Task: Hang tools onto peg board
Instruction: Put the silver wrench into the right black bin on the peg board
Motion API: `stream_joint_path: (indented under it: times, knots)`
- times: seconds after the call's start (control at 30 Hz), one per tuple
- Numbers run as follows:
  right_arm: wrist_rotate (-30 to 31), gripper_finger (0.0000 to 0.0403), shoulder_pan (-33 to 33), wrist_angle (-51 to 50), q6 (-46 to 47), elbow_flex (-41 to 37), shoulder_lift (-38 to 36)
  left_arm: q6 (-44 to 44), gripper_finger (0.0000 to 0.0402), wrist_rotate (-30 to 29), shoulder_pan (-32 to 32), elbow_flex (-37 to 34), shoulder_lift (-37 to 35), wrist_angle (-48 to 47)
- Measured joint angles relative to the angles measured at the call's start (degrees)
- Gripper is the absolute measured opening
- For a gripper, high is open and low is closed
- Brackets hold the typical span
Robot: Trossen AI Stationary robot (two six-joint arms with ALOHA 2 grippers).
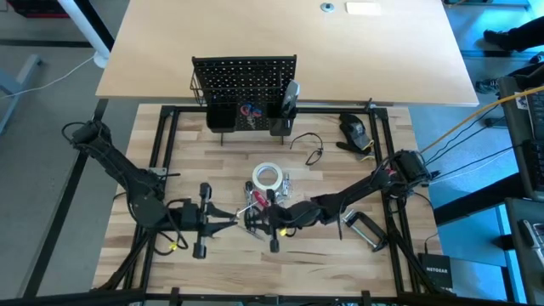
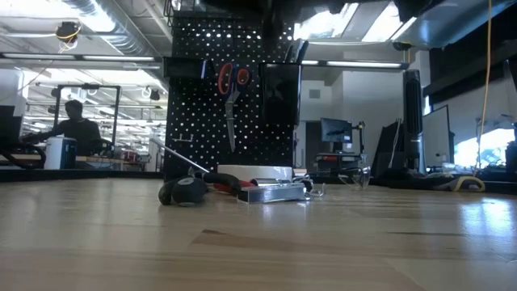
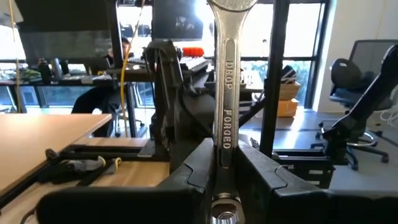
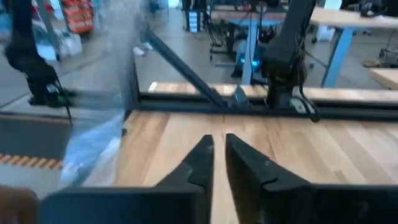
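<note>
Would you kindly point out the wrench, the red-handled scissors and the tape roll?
wrench (image 3: 224,93), left wrist view, on its shank.
red-handled scissors (image 2: 232,81), low view, below the handles.
tape roll (image 1: 267,177), high view, on its white ring.

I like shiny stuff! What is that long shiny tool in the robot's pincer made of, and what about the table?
The wrench, clamped in the left pincer, looks like polished steel: bright, mirror-like, with "DROP FORGED" stamped into its shank. The table looks like pale wood, probably glued strips with a smooth finish: you can see plank lines and grain.
</note>
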Motion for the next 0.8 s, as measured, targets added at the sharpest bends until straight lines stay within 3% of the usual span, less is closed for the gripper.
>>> stream_joint_path:
  times: [0.33,0.57,0.8]
  knots:
    - [-2.5,0.0178,-0.4,1.5,-0.5,1.3,-5.2,-1.3,0.0043,0.4,0.4,0.0,0.0,-0.5]
    - [-6.4,0.0192,-0.8,1.9,-3.3,7.7,-1.5,-1.4,0.0039,0.5,1.2,0.0,0.2,-0.4]
    - [-5.2,0.0192,-0.8,1.3,-7.1,12.1,0.6,-1.7,0.0044,0.6,1.6,0.0,1.6,0.1]
